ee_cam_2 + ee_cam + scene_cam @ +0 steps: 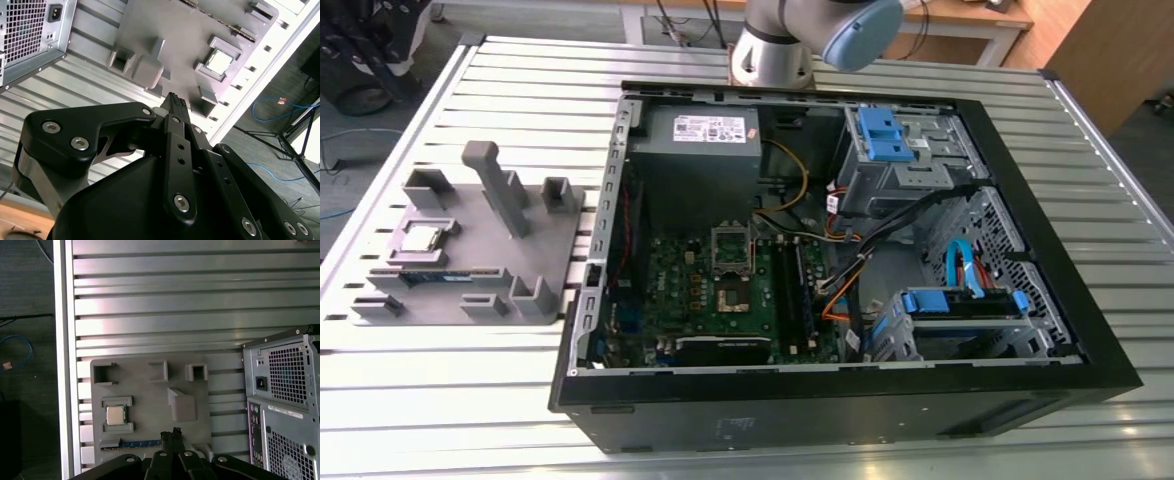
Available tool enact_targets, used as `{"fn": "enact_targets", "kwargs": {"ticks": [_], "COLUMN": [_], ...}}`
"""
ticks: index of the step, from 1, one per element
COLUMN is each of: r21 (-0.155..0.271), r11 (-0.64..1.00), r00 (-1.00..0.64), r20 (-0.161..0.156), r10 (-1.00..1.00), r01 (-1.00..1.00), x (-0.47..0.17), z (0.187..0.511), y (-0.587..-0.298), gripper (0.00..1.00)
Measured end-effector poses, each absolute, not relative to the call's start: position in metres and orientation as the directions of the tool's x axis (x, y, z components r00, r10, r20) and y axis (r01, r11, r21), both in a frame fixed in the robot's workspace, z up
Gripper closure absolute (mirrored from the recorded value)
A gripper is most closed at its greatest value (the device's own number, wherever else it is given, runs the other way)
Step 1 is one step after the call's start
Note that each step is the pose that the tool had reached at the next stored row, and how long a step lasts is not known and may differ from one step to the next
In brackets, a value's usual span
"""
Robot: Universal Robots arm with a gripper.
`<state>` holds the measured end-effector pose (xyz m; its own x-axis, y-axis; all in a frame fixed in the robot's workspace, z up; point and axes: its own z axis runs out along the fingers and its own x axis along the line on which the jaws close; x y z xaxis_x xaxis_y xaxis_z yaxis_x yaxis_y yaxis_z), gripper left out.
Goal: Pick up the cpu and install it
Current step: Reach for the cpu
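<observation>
My black, bolted pincer [173, 432] hung with its slim fingers pressed together, gripping nothing, well clear of the matte grey moulded holder [150, 385] on the ribbed metal table [200, 300]. There the square, silvery cpu [115, 415] lay flat in its pocket.

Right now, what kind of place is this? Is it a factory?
Probably a robotics lab or workshop, not clearly a factory. A robot arm is by an opened computer case on a slotted metal table, and beside the case a grey holder tray keeps the cpu.
</observation>
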<state>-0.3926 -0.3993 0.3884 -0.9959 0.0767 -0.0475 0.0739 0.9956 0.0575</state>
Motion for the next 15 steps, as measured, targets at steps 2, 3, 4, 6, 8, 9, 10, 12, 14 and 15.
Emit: {"fn": "enact_targets", "kwargs": {"ticks": [2,3,4,6,8,9,10,12,14,15], "r21": [0.058,0.058,0.058,0.058,0.058,0.058,0.058,0.058,0.058,0.058], "r11": [0.996,0.996,0.996,0.996,0.996,0.996,0.996,0.996,0.996,0.996], "r00": [-0.996,-0.996,-0.996,-0.996,-0.996,-0.996,-0.996,-0.996,-0.996,-0.996], "r20": [-0.048,-0.048,-0.048,-0.049,-0.05,-0.05,-0.05,-0.05,-0.05,-0.05], "r10": [0.077,0.077,0.077,0.077,0.077,0.077,0.077,0.077,0.077,0.077], "r01": [0.074,0.074,0.074,0.074,0.074,0.074,0.074,0.074,0.074,0.074], "x": [-0.395,-0.396,-0.397,-0.4,-0.403,-0.403,-0.405,-0.407,-0.409,-0.41], "z": [0.388,0.388,0.387,0.387,0.386,0.385,0.384,0.382,0.38,0.379], "y": [-0.399,-0.399,-0.399,-0.4,-0.4,-0.4,-0.4,-0.401,-0.402,-0.403], "gripper": [0.89,0.89,0.89,0.89,0.89,0.89,0.89,0.89,0.89,0.89]}}
